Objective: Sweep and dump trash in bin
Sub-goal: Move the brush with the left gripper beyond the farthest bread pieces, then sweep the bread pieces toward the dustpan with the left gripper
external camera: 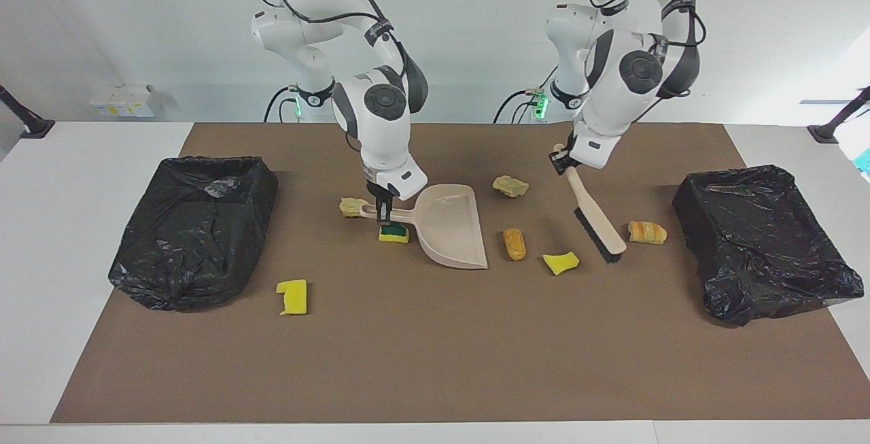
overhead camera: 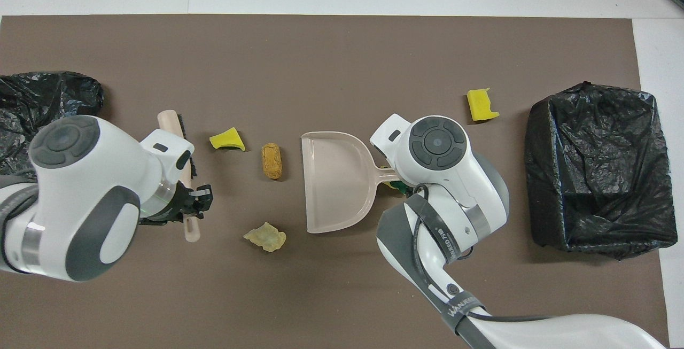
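Note:
My right gripper (external camera: 385, 211) is shut on the handle of the beige dustpan (external camera: 452, 230), which rests on the mat with its mouth toward the left arm's end. My left gripper (external camera: 561, 160) is shut on the beige brush (external camera: 598, 226); its bristles are lifted clear of the mat beside a striped bread lump (external camera: 647, 232). A brown lump (external camera: 514, 243) and a yellow sponge piece (external camera: 561, 262) lie between dustpan and brush. A pale lump (external camera: 510, 186) lies nearer the robots. A green-topped sponge (external camera: 394, 232) and another pale lump (external camera: 351, 207) sit by the dustpan handle.
Two black-bagged bins stand on the brown mat, one (external camera: 194, 226) at the right arm's end and one (external camera: 761, 240) at the left arm's end. A lone yellow sponge piece (external camera: 293, 296) lies beside the right arm's bin, farther from the robots than the dustpan.

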